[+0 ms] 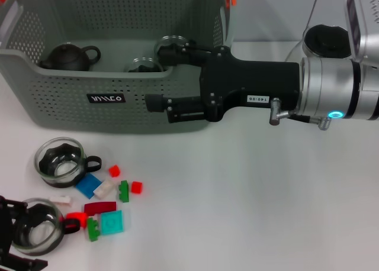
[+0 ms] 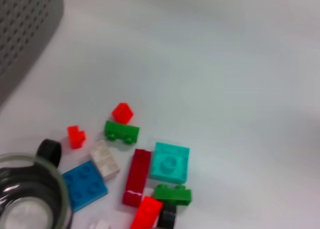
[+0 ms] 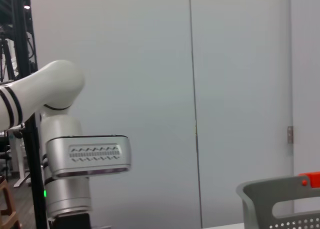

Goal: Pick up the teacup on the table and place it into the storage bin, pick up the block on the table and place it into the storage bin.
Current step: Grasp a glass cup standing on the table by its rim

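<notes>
Teacup (image 1: pixel 169 46) sits beside the open right end effector (image 1: pixel 172 51), low inside the bin (image 1: pixel 77 114) near its front wall; staying clear of the teapot (image 1: pixel 68 56) and second cup (image 1: pixel 145 65) looks wise, then lifting straight over the rim. Left end effector (image 1: pixel 18 235) hangs by another cup (image 1: pixel 38 226); it is open

Bin (image 1: pixel 71 108): matt perforated grey-green plastic. Teacups (image 1: pixel 59 160): clear glossy glass, black handles. Blocks (image 2: pixel 170 162): glossy coloured plastic. Teapot (image 1: pixel 68 56): dark matt clay. Desk (image 1: pixel 254 200): smooth matt white. Right arm (image 1: pixel 331 87): brushed metal.
</notes>
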Controlling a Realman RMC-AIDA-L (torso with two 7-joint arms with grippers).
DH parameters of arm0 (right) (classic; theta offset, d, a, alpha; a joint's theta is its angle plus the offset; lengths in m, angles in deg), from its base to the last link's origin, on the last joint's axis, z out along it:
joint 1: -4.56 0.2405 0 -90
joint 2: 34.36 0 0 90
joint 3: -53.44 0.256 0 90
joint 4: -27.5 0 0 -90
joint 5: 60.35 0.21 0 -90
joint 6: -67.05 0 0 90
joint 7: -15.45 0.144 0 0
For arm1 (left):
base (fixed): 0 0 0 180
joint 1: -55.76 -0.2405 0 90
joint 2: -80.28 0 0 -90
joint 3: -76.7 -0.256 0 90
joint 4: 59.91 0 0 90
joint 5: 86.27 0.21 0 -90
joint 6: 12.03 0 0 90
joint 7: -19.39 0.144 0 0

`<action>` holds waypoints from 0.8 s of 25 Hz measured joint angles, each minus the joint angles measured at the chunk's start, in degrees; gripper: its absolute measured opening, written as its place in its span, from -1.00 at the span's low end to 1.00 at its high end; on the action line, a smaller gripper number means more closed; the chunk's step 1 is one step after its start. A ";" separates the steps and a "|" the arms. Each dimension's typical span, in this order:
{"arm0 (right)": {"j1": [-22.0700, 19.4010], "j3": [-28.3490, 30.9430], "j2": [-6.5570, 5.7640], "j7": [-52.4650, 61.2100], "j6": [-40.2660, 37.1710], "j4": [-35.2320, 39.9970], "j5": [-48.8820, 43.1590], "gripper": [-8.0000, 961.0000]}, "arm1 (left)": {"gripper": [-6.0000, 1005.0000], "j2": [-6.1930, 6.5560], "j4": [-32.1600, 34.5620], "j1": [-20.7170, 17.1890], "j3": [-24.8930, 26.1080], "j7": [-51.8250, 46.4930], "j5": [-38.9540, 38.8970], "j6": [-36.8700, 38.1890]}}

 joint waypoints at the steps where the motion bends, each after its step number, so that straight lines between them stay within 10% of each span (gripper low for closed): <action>1: 0.04 -0.01 -0.02 -0.21 -0.22 0.00 -0.03 0.94 | 0.64 0.00 -0.19 0.09 -0.05 -0.42 0.09 -0.35; 20: 5.01 -0.33 0.04 9.97 -1.61 -2.66 -21.76 0.93 | 0.64 -0.04 -1.45 0.72 -7.10 -6.38 5.00 -5.62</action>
